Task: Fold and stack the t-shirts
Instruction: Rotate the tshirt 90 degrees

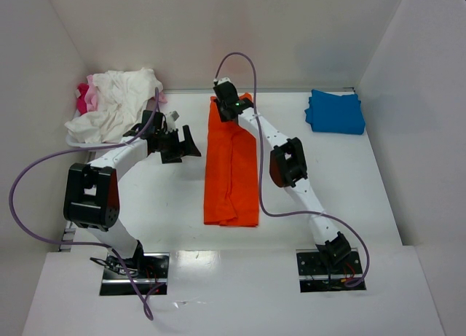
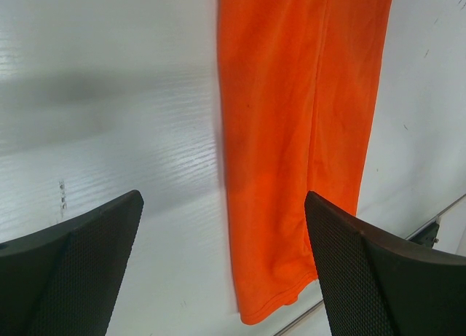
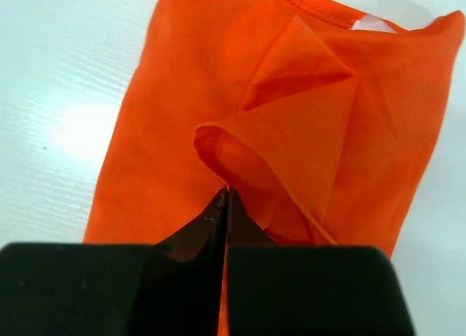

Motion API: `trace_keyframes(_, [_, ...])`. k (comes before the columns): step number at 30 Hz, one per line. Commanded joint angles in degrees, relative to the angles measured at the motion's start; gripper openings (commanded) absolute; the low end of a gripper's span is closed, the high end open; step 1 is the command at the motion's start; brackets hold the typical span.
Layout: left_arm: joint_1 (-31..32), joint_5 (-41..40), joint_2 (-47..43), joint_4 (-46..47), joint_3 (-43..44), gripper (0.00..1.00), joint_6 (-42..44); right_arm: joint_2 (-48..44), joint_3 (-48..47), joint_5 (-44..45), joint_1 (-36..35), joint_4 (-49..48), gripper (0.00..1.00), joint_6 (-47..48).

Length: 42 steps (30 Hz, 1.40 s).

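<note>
The orange t-shirt (image 1: 231, 168) lies as a long folded strip down the middle of the table. My right gripper (image 1: 222, 103) is at its far end, shut on a sleeve hem of the orange t-shirt (image 3: 240, 132), which lifts into a small fold at the fingertips. My left gripper (image 1: 183, 144) is open and empty, just left of the strip; its view shows the strip's near hem (image 2: 291, 205) between the fingers (image 2: 364, 270). A folded blue t-shirt (image 1: 335, 111) lies at the far right. Crumpled white (image 1: 116, 99) and pink (image 1: 85, 97) t-shirts are heaped at the far left.
White walls close in the table on the left, back and right. The table's front metal edge (image 2: 429, 227) runs just past the orange strip's hem. Purple cables loop off both arms.
</note>
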<state>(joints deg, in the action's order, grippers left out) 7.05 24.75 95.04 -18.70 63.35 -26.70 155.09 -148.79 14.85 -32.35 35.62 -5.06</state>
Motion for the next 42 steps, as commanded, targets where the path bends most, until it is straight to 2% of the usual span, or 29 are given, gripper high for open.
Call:
trace_keyframes(1, [0.16, 0.56, 0.14, 0.24, 0.28, 1.0, 1.91, 0.57, -0.1, 2.93, 1.44, -0.61, 0.01, -0.56])
trace_keyframes(7, [0.16, 0.56, 0.14, 0.24, 0.28, 1.0, 1.91, -1.7, 3.23, 5.61, 3.26, -0.11, 0.0, -1.09])
trace_keyframes(15, [0.16, 1.09, 0.14, 0.24, 0.28, 1.0, 1.91, -9.76, 17.43, 7.56, 4.93, -4.5, 0.0, -2.94])
trace_keyframes(19, [0.16, 1.09, 0.14, 0.24, 0.28, 1.0, 1.91, -12.35, 21.6, 7.58, 6.16, -6.61, 0.0, -4.78])
trace_keyframes(24, [0.16, 1.61, 0.14, 0.24, 0.28, 1.0, 1.91, -14.27, 22.4, 6.51, 6.78, -7.4, 0.04, -5.92])
trace_keyframes(27, [0.16, 2.03, 0.14, 0.24, 0.28, 1.0, 1.91, -14.79, 21.3, 2.3, 8.02, -7.93, 0.1, -8.1])
trace_keyframes(28, [0.16, 2.14, 0.14, 0.24, 0.28, 1.0, 1.91, -14.9, 20.21, 1.2, 8.18, -7.93, 0.18, -9.11])
trace_keyframes(33, [0.16, 2.84, 0.14, 0.24, 0.28, 1.0, 2.53, -15.9, 16.57, -0.87, 8.8, -6.93, 0.36, -9.35])
trace_keyframes(37, [0.16, 2.84, 0.14, 0.24, 0.81, 1.0, 3.06, -17.71, 15.9, -0.87, 9.32, -6.79, 0.37, -9.35])
trace_keyframes(42, [0.16, 3.46, 0.14, 0.24, 0.81, 1.0, 3.06, -21.3, 20.06, -1.4, 11.43, -7.13, 0.37, -9.35])
